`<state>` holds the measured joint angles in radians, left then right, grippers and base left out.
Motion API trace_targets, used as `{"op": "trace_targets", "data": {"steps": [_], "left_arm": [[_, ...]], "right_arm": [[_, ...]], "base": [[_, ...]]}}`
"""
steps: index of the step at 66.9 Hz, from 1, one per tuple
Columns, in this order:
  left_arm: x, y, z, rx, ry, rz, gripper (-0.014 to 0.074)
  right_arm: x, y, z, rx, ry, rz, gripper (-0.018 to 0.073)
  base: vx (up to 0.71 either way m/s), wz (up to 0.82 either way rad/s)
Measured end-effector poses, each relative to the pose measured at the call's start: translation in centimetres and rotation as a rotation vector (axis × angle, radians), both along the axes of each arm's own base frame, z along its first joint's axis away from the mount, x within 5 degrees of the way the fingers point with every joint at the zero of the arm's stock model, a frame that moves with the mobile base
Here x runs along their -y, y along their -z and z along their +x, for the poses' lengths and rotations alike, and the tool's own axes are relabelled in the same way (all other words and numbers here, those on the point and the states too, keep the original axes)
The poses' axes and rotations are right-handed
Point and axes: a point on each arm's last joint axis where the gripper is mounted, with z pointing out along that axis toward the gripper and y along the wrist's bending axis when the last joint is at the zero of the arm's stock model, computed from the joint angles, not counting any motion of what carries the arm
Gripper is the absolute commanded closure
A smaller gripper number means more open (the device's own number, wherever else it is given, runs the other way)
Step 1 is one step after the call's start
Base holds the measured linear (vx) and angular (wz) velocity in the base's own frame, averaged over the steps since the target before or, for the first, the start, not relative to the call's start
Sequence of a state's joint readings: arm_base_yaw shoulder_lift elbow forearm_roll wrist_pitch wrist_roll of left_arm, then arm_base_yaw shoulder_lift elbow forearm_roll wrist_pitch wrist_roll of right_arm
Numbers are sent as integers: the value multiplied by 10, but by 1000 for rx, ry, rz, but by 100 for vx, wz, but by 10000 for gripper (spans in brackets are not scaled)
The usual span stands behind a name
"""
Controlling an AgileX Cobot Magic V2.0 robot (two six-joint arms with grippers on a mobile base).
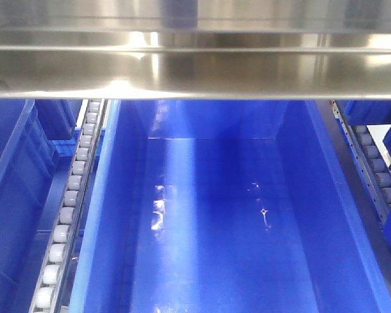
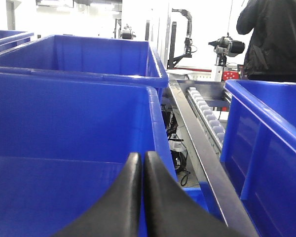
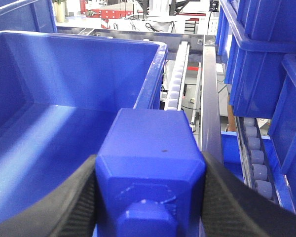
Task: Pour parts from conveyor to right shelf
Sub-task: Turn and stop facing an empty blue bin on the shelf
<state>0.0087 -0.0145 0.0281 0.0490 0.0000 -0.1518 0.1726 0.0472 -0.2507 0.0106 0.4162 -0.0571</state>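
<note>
My right gripper (image 3: 150,197) is shut on a small blue parts box (image 3: 153,143), its black ribbed fingers (image 3: 76,207) pressed on both side walls. The box sits low over the near right corner of a large blue bin (image 3: 150,74). The box's inside is hidden and no loose parts show. My left gripper (image 2: 142,165) is shut and empty, its two black fingers together above another blue bin (image 2: 64,118). The front view looks down into a large blue bin (image 1: 326,195) with a bare glossy floor; neither gripper shows there.
A steel shelf beam (image 1: 195,72) crosses the top of the front view. Roller tracks run along both sides of the bin (image 1: 72,202) (image 1: 378,173) and beside it in the wrist views (image 3: 175,84) (image 2: 207,113). More blue bins are stacked at the right (image 3: 256,44). A person in black stands far back (image 2: 276,34).
</note>
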Motion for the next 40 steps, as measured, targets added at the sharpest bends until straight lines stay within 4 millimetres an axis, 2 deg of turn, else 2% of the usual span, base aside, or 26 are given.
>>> {"op": "trace_targets", "data": {"steps": [40], "left_arm": [[0, 0, 0, 0, 0, 0, 603]], "right_arm": [[0, 0, 0, 0, -1, 2, 560]], "base": [[0, 0]]}}
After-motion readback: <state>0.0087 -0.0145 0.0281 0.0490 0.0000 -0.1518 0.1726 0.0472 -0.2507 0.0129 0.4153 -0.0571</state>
